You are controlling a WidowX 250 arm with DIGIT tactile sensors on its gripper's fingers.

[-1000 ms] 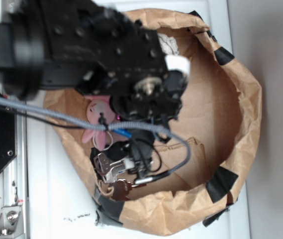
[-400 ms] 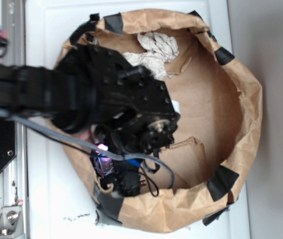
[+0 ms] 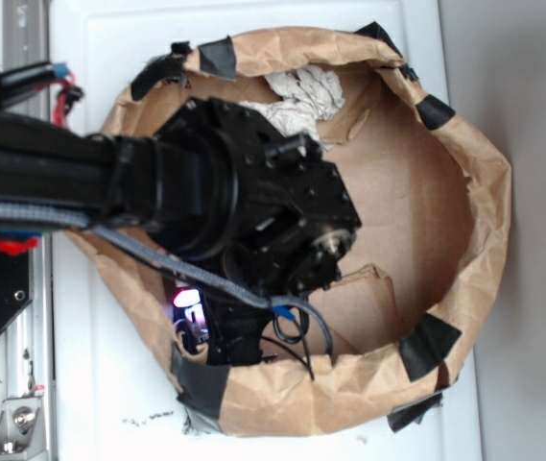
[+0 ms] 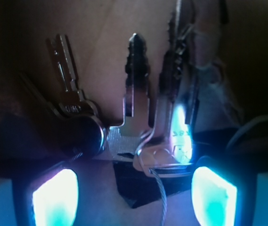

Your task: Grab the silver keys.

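Observation:
The silver keys (image 4: 134,117) fill the wrist view: several shiny blades fanned out on brown paper, their heads joined by a thin wire ring (image 4: 158,197). My gripper (image 4: 134,200) is open, its two glowing pads (image 4: 56,195) wide apart. The key heads lie just ahead of the gap, and only the wire loop reaches in between. In the exterior view my gripper (image 3: 217,331) is low in the near-left corner of the paper bag (image 3: 484,192). There the arm hides the keys.
The brown bag's crumpled walls ring the gripper closely, with black tape patches (image 3: 431,346) on the rim. Off-white crumpled paper balls (image 3: 301,96) lie at the bag's far side. A grey cable (image 3: 301,322) loops beside the gripper.
The arm has swung down into the bag's near-left corner and dropped over the keys. The keys and a pink plush seen earlier in the exterior view are now covered.

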